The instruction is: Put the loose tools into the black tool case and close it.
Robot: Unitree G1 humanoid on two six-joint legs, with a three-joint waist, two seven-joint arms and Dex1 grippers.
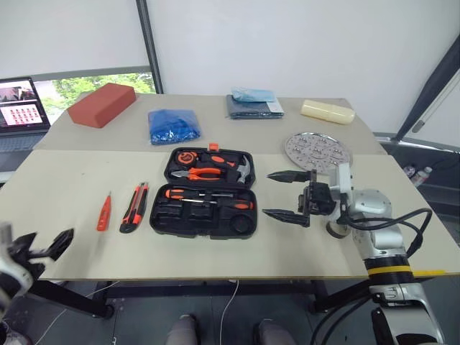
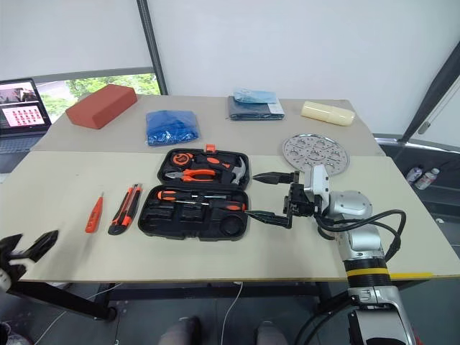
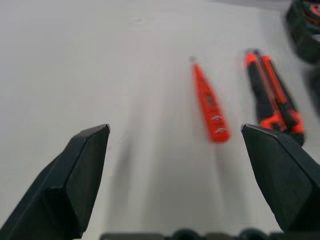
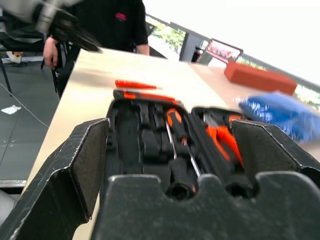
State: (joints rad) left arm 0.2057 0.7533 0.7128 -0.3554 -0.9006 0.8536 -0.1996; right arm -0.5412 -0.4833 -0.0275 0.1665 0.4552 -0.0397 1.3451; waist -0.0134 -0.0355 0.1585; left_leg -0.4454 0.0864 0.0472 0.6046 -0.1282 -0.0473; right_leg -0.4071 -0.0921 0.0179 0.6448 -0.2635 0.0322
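The black tool case (image 1: pixel 162 224) lies open at the table's middle. Pliers (image 1: pixel 198 173) and a hammer (image 1: pixel 241 169) sit in its far half. Two long screwdrivers (image 1: pixel 208 195) with black-and-orange handles lie in its near half. Left of the case, a black-and-orange utility knife (image 1: pixel 134 208) and a small all-orange screwdriver (image 1: pixel 104 213) lie loose on the table. My right gripper (image 1: pixel 286 195) hovers open just right of the case, pointing at it, holding nothing. My left gripper (image 1: pixel 42 244) hangs open near the table's front left edge, short of the small screwdriver (image 3: pixel 210 107) and the knife (image 3: pixel 275 97).
Along the back of the table are a red brick (image 1: pixel 103 104), a blue cloth bundle (image 1: pixel 173 125), folded blue-grey cloth (image 1: pixel 254 103) and a pale yellow block (image 1: pixel 328 111). A perforated metal disc (image 1: pixel 315 149) lies behind my right gripper. A laptop (image 1: pixel 21 104) stands far left. A person (image 4: pixel 115 25) stands beyond the table.
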